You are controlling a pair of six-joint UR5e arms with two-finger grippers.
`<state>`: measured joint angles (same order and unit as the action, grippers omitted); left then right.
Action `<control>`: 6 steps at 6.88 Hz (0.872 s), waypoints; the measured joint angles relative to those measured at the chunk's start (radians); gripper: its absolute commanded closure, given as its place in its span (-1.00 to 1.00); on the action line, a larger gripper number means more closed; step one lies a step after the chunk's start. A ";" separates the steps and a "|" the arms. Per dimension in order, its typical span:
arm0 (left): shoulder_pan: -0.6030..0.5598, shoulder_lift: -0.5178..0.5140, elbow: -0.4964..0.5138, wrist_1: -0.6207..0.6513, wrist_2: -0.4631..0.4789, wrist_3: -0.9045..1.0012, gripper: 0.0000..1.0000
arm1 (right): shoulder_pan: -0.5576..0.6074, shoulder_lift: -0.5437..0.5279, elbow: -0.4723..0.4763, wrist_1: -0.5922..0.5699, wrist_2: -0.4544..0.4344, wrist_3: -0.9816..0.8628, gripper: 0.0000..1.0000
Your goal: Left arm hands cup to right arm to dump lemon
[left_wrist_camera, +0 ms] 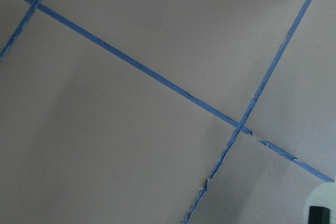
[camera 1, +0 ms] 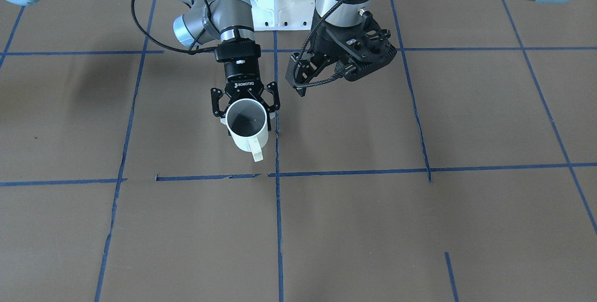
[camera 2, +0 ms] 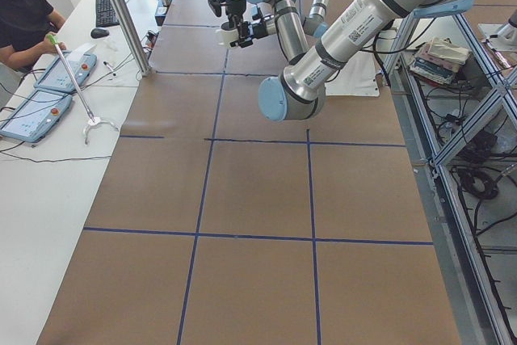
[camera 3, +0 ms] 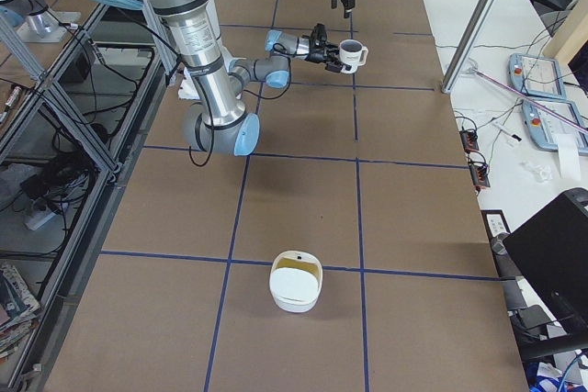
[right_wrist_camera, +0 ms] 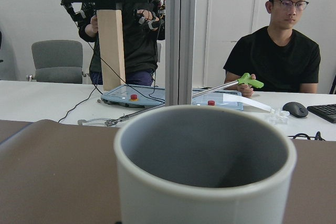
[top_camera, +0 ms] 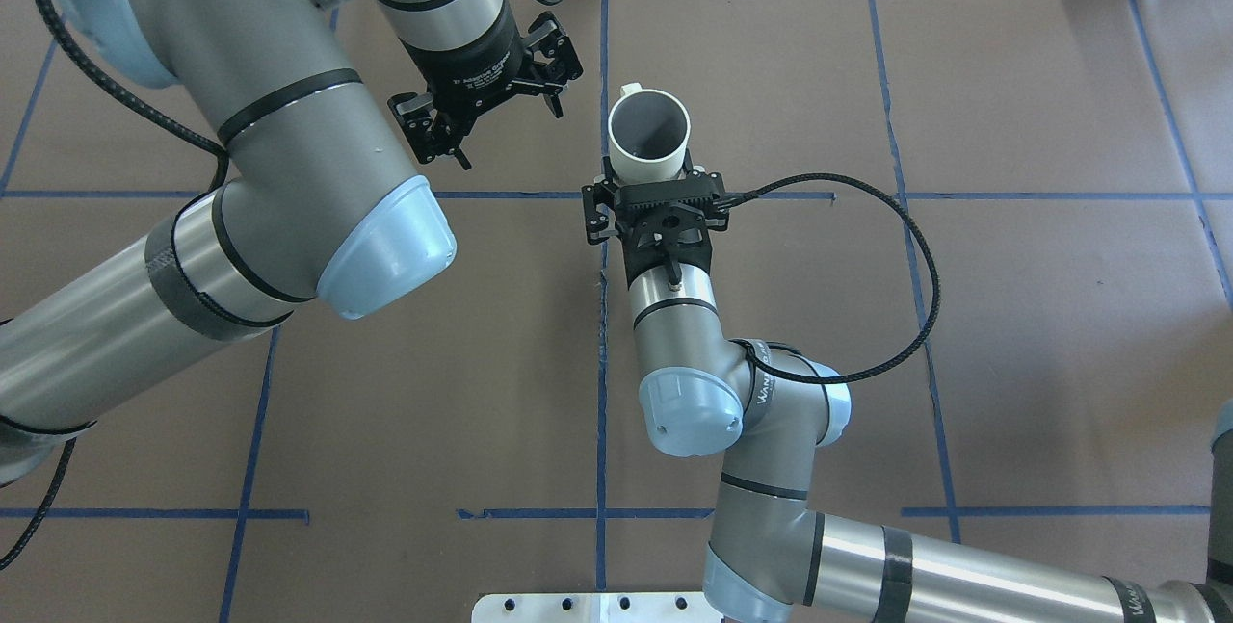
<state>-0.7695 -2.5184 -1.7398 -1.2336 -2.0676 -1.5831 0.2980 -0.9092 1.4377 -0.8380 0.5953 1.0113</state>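
One white container (camera 3: pixel 295 293) with a yellowish patch inside sits nearest in the view from the robot's right end. It rests on the brown surface (camera 3: pixel 294 218), well apart from both arms.

Further along, the right arm (camera 3: pixel 209 61) bends down and reaches out across the surface. The right end effector (camera 1: pixel 246 111) has its thin fingers closed around the cup (camera 1: pixel 250 141), one on each side of it just under the rim. The cup is held mouth up near the middle of the surface, just beside a blue tape line (camera 1: pixel 277 152). Its handle (camera 1: pixel 257 153) points away from the robot, toward the operators' side, and its grey inside is shadowed.

Beyond it, the left arm (top_camera: pixel 241 170) comes down from high up. The left end effector (top_camera: pixel 506 127) hangs near the cup without touching it, jaws spread wide and holding nothing. Its wrist camera sees mostly brown paper and crossing tape.

Farthest off, past the surface's edge, a seated person (right_wrist_camera: pixel 273 59) in a black shirt holds a green-handled reaching tool (right_wrist_camera: pixel 251 82) at a white desk (right_wrist_camera: pixel 52 98). A second person (right_wrist_camera: pixel 137 35) stands behind a wooden post (right_wrist_camera: pixel 111 51).
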 measured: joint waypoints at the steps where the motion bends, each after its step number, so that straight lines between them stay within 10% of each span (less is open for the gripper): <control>1: 0.001 -0.052 0.059 -0.001 -0.005 0.000 -0.95 | -0.001 0.023 -0.025 -0.002 -0.001 0.000 0.96; 6: 0.007 -0.119 0.203 -0.015 -0.005 0.139 -0.83 | 0.000 0.047 -0.044 0.007 -0.002 -0.046 0.93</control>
<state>-0.7621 -2.6374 -1.5366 -1.2490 -2.0725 -1.4439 0.2976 -0.8626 1.3941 -0.8310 0.5931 0.9649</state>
